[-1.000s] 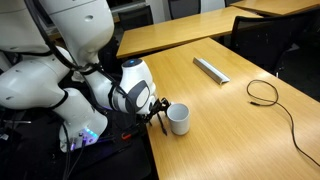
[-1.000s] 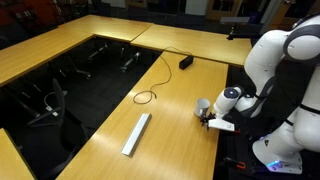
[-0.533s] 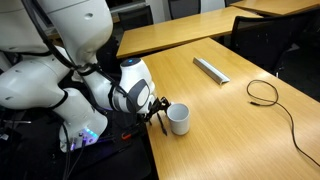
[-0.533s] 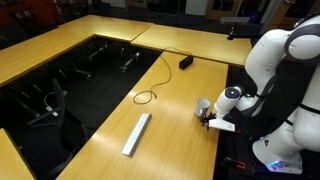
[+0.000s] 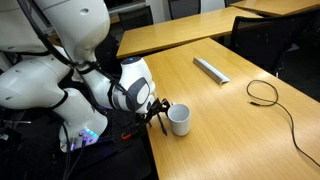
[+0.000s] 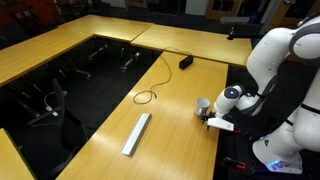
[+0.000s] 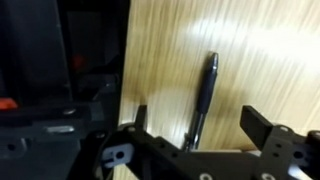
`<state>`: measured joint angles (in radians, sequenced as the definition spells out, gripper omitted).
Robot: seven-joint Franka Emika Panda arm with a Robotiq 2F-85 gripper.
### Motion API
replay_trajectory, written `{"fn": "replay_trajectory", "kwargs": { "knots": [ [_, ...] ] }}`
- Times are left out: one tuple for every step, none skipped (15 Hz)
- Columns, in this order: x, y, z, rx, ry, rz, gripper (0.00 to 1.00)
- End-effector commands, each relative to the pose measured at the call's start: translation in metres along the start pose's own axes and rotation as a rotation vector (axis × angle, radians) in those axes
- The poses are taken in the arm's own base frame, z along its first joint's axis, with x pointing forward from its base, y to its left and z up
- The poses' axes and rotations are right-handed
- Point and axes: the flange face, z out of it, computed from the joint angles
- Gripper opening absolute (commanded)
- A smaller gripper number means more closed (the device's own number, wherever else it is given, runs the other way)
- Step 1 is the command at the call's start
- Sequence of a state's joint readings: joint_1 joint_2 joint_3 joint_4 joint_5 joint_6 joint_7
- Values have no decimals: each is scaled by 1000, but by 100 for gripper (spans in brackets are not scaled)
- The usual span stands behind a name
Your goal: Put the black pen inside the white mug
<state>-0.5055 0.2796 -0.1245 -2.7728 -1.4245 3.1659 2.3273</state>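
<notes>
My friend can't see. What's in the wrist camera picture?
A black pen lies on a wooden table, between the open fingers of the robot's gripper, which do not touch it. Past the table's edge on the left it is dark.

The black pen (image 7: 203, 95) is blurred, its lower end hidden.

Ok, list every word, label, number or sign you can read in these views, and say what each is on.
No text can be read in any view.
The white mug: plain, no print visible.
The black pen: blurred in the wrist view, no marking readable.
The grey bar: too small to tell.
</notes>
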Motion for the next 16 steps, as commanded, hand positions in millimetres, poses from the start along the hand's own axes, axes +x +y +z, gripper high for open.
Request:
{"fn": "replay_trajectory", "kwargs": {
  "knots": [
    [2, 0, 0, -3, 6, 34, 73],
    [3, 0, -1, 2, 5, 38, 68],
    [2, 2, -2, 1, 3, 37, 67],
    [2, 3, -3, 0, 3, 39, 61],
    [3, 2, 1, -2, -2, 41, 54],
    [3, 4, 2, -5, -10, 43, 46],
    [2, 4, 3, -3, -18, 44, 39],
    [2, 3, 2, 2, -22, 45, 31],
    [-1, 7, -3, 5, -26, 43, 24],
    [0, 3, 1, 4, -28, 48, 15],
    [-1, 2, 4, 4, -38, 48, 8],
    [-3, 2, 4, 8, -46, 49, 0],
    [-6, 2, 3, 10, -53, 50, 0],
    [-9, 0, 2, 19, -62, 49, 1],
    [-11, -2, 4, 19, -69, 49, 3],
    [-14, -2, 5, 20, -80, 52, 2]
  ]
}}
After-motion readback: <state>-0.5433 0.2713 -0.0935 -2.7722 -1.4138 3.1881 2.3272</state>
